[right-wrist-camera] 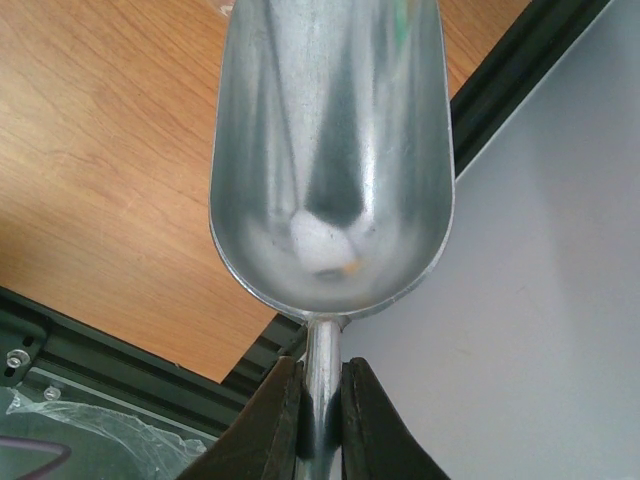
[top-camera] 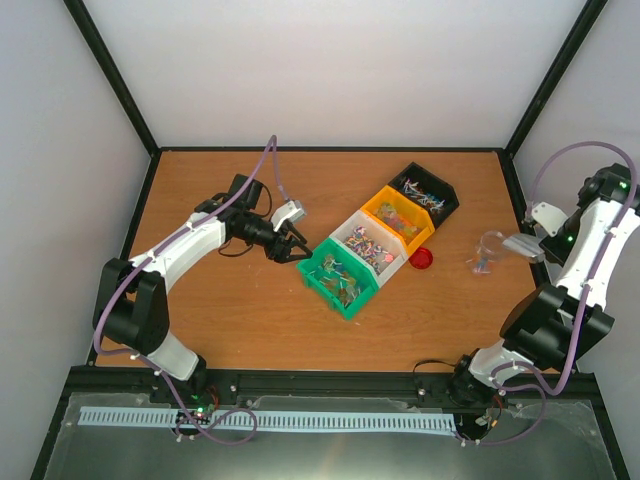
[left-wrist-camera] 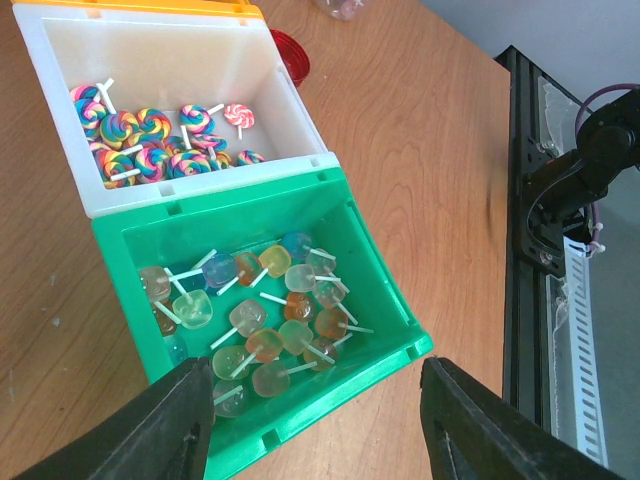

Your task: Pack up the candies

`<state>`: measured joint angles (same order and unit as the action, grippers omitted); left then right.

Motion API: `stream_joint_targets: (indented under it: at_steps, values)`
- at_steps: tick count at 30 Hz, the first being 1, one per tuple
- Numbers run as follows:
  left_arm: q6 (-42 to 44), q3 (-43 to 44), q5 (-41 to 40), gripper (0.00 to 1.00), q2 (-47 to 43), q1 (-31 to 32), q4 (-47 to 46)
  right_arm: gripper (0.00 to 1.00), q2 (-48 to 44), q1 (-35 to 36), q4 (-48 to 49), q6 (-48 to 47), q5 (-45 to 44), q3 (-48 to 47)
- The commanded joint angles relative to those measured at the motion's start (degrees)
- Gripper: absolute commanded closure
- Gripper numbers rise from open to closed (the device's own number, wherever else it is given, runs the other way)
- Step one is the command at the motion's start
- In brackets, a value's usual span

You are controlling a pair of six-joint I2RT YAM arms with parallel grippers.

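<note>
Candies fill four bins set in a diagonal row: green (top-camera: 340, 290), white (top-camera: 388, 262), orange (top-camera: 420, 232) and black (top-camera: 447, 205). The left wrist view shows pale lollipop candies (left-wrist-camera: 260, 310) in the green bin (left-wrist-camera: 380, 250) and rainbow swirl ones (left-wrist-camera: 150, 140) in the white bin (left-wrist-camera: 290, 110). My left gripper (top-camera: 292, 250) is open and empty, and its fingers straddle the green bin's near corner (left-wrist-camera: 315, 425). My right gripper (right-wrist-camera: 322, 420) is shut on the handle of a silver scoop (right-wrist-camera: 330, 120). No candy lies in the scoop. The scoop (top-camera: 522, 246) hangs beside a clear jar (top-camera: 487, 250).
A red round lid (top-camera: 421, 258) lies between the white bin and the jar; it also shows in the left wrist view (left-wrist-camera: 292, 55). A black frame rail (top-camera: 330, 380) runs along the table's near edge. White walls enclose the back and sides.
</note>
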<state>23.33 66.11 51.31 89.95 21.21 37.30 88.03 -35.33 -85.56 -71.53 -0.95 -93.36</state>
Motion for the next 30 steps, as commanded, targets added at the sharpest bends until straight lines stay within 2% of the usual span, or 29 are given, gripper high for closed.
stream_joint_targets:
  at_steps: [1,19,25,30]
  values:
    - [0.7,0.27,1.81,0.41,0.36,-0.3,-1.04,0.97,-1.04,1.08,-0.64,-0.5,-2.36,-2.17]
    - [0.7,-0.25,1.28,0.4,-0.72,-0.31,-0.94,0.97,-1.88,7.26,-0.64,-0.46,-7.96,-5.61]
    - [1.42,1.27,1.38,0.36,-0.81,-0.38,1.02,0.97,-5.45,8.68,-0.64,-2.51,-2.71,-4.61]
    - [2.5,4.09,1.21,0.34,-1.78,-0.37,3.84,0.97,-8.07,15.3,-0.72,-0.9,3.49,-2.37]
